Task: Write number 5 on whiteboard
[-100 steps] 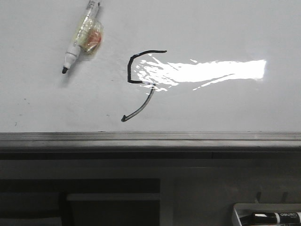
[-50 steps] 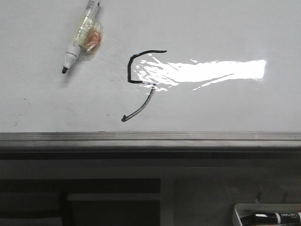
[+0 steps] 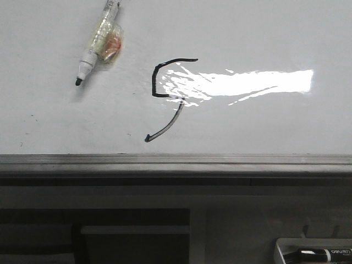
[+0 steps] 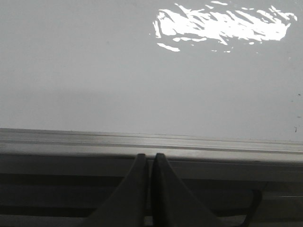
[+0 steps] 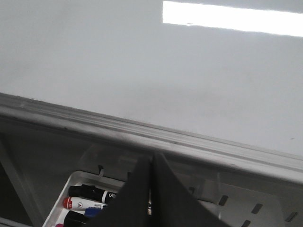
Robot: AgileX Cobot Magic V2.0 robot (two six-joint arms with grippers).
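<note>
1. Lying loose at the upper left of the whiteboard (image 3: pixel 264 33), an uncapped marker (image 3: pixel 98 43) wrapped in clear tape points its black tip down and to the left; no gripper touches it.
2. Just right of the marker, well apart from it, stands the number 5 (image 3: pixel 165 96): short black top bar, left vertical, a small foot, then a fainter grey tail curving down-left. Its upper part meets the left end of the bright glare band (image 3: pixel 253 82).
3. Compared with half a second ago, marker, digit and glare all sit slightly further right in the front view, together; this reads as a small camera or body shift, not a change on the board. The stroke itself is unaltered, so the figure is judged complete.
4. Left gripper (image 4: pixel 150 163): fingers pressed together, nothing between them, below the grey edge rail (image 4: pixel 151 142).
5. Right gripper (image 5: pixel 152 163): likewise closed and empty, hanging over the marker tray (image 5: pixel 83 189), which holds several capped markers.
6. Surface: glossy white, a few dark specks, level rail along its lower edge. Room: dark shelving below the rail; the tray at the lower right.
</note>
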